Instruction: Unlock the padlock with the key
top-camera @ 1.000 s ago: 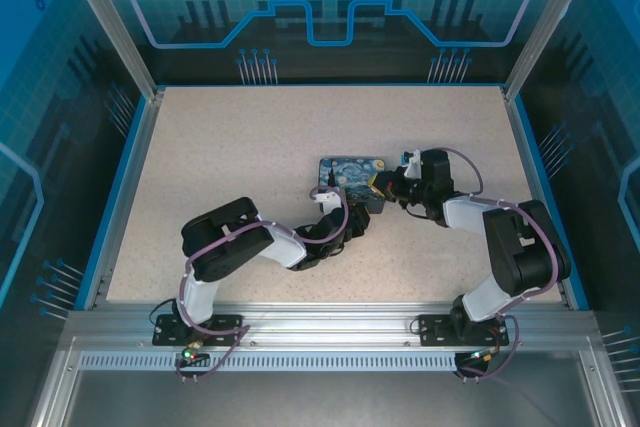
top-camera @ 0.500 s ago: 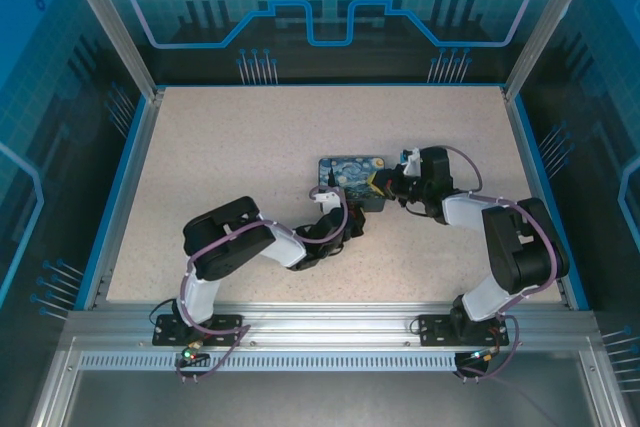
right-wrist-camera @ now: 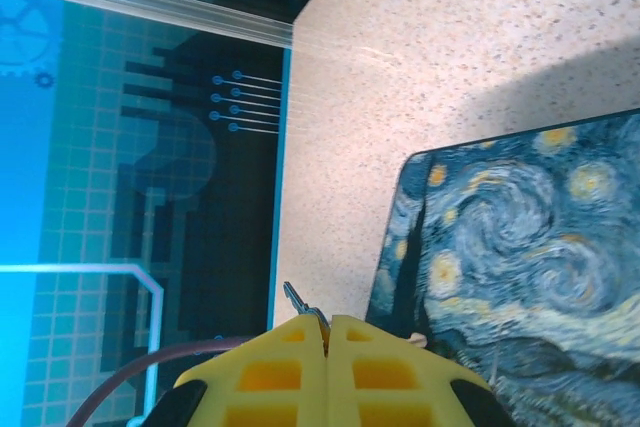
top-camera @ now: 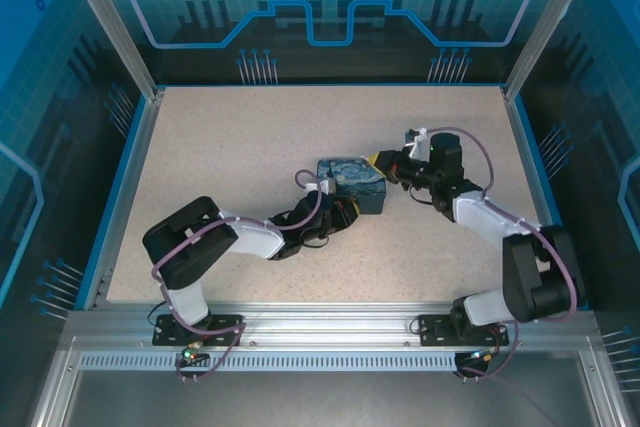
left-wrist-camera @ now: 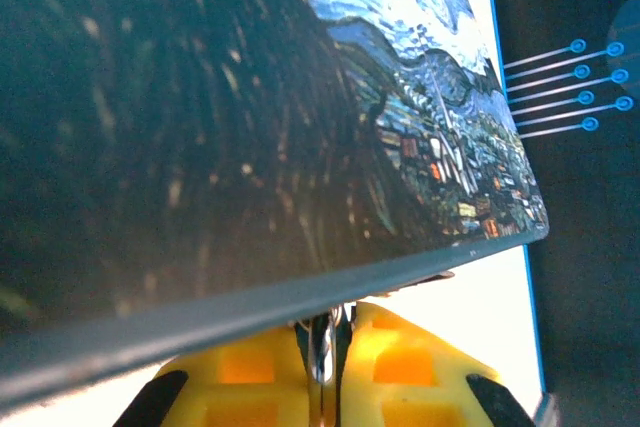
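Observation:
The key (right-wrist-camera: 296,299) is a thin dark sliver poking out from the tips of my right gripper (right-wrist-camera: 326,322), which is shut on it. This gripper (top-camera: 383,160) hovers just right of the swirl-painted box (top-camera: 350,179). My left gripper (left-wrist-camera: 325,332) is at the box's near-left edge and is shut on a thin silvery metal piece (left-wrist-camera: 322,347) that runs up under the box's rim. I cannot tell whether that piece belongs to the padlock, whose body is hidden. The box (left-wrist-camera: 300,97) looms tilted right over the left fingers (left-wrist-camera: 250,367). Its painted top (right-wrist-camera: 520,237) lies to the right of the right fingers.
The speckled table (top-camera: 250,147) is bounded by a blue rim (top-camera: 128,177) and glass walls. The left arm (top-camera: 200,242) stretches low across the near-left of the table. The right arm (top-camera: 500,222) reaches in from the right.
The box has tipped up on its near-left side. My right gripper has pulled back and up to the right of it with the key. The left arm has risen a little and swung further left.

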